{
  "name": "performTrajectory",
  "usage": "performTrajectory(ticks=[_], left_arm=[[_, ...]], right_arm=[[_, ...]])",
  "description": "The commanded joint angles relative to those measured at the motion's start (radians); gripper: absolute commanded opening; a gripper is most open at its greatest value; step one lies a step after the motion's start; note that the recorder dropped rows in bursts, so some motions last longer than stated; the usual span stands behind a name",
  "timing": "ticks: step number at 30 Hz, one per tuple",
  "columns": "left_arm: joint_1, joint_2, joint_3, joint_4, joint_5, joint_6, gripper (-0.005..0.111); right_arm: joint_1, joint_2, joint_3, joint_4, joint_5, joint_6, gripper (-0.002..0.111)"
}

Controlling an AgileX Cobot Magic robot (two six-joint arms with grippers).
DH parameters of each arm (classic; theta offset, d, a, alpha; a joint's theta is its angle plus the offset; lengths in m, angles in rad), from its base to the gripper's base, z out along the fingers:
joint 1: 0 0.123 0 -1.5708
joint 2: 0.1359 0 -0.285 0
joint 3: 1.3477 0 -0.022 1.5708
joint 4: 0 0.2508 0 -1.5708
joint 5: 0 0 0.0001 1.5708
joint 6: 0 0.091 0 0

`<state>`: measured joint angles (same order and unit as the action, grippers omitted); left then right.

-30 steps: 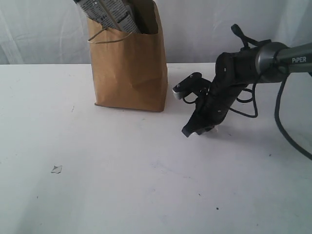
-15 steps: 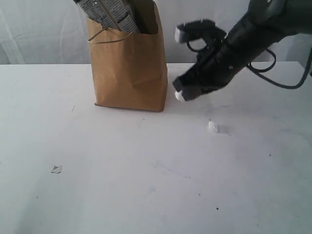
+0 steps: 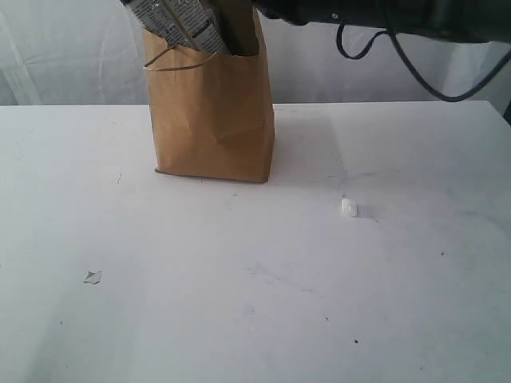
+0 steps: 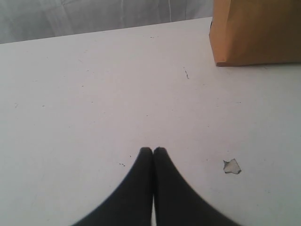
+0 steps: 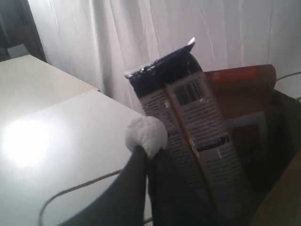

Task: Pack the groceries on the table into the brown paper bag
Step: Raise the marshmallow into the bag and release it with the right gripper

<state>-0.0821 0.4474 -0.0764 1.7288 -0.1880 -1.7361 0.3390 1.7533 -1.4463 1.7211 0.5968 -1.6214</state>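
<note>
My right end effector (image 5: 147, 160) is pinched together on a white wad (image 5: 146, 134) near the mouth of the brown paper bag (image 3: 211, 112), where the long packet (image 5: 193, 117) stands. The left end effector (image 4: 153, 151) is closed and empty above the worktop (image 3: 239, 303). The wad looks soft and featherlight, so I think a gentle tip-pinch is enough.

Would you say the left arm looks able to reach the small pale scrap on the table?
Probably yes: the scrap lies on bare table near the left pincer, nothing between them, though the jaws are shut.
</note>
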Motion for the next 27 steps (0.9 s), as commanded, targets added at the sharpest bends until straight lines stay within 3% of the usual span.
performTrajectory(ticks=[1,7,10,15,17,21,25,27], left_arm=[[0.0,-0.006,0.007,0.016,0.005,-0.001,0.0],[0.0,-0.006,0.007,0.016,-0.001,-0.001,0.0],[0.0,-0.006,0.007,0.016,-0.001,-0.001,0.0],[0.0,-0.006,0.007,0.016,-0.001,-0.001,0.0],[0.0,-0.006,0.007,0.016,-0.001,-0.001,0.0],[0.0,-0.006,0.007,0.016,-0.001,-0.001,0.0],[0.0,-0.006,0.007,0.016,-0.003,-0.001,0.0],[0.0,-0.006,0.007,0.016,-0.003,-0.001,0.0]], right_arm=[[0.002,0.097,-0.059,0.023,-0.017,-0.052,0.0],[0.002,0.147,-0.067,0.023,-0.051,-0.091,0.004],[0.002,0.156,-0.067,0.023,-0.054,-0.143,0.017],[0.002,0.153,-0.067,0.023,-0.06,-0.157,0.05],[0.002,0.142,-0.067,0.023,-0.067,-0.157,0.055],[-0.001,0.086,-0.067,0.011,-0.116,-0.106,0.055],[-0.007,-0.005,-0.063,-0.474,-0.208,0.228,0.055],[-0.016,-0.049,-0.05,-0.862,-0.208,0.564,0.055]])
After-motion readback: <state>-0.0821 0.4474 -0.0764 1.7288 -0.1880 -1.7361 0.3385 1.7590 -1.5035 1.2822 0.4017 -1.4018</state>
